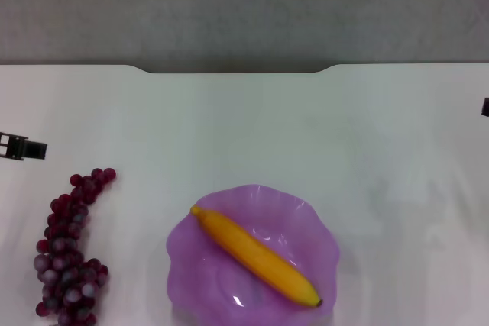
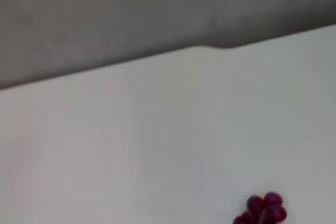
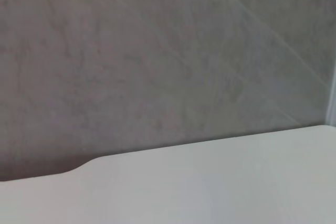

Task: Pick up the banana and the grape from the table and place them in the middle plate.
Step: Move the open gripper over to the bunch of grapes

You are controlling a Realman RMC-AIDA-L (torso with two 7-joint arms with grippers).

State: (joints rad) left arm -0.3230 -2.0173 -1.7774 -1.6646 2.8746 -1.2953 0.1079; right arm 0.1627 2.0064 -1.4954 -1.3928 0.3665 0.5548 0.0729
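Note:
The orange-yellow banana (image 1: 256, 256) lies diagonally inside the translucent purple middle plate (image 1: 186, 246), near the table's front centre. The dark red-purple grape (image 1: 69, 250) bunch rests on the white table (image 1: 252, 135) at the front left, apart from the plate. A few of its berries, the grape (image 2: 265, 210), show in the left wrist view. My left gripper (image 1: 24, 147) pokes in at the left edge, behind the grape bunch and clear of it. Only a dark sliver of my right gripper (image 1: 485, 107) shows at the right edge, far from the plate.
The table's far edge has a shallow notch (image 1: 237, 70), with a grey wall behind it. Bare white surface lies between the plate and the far edge.

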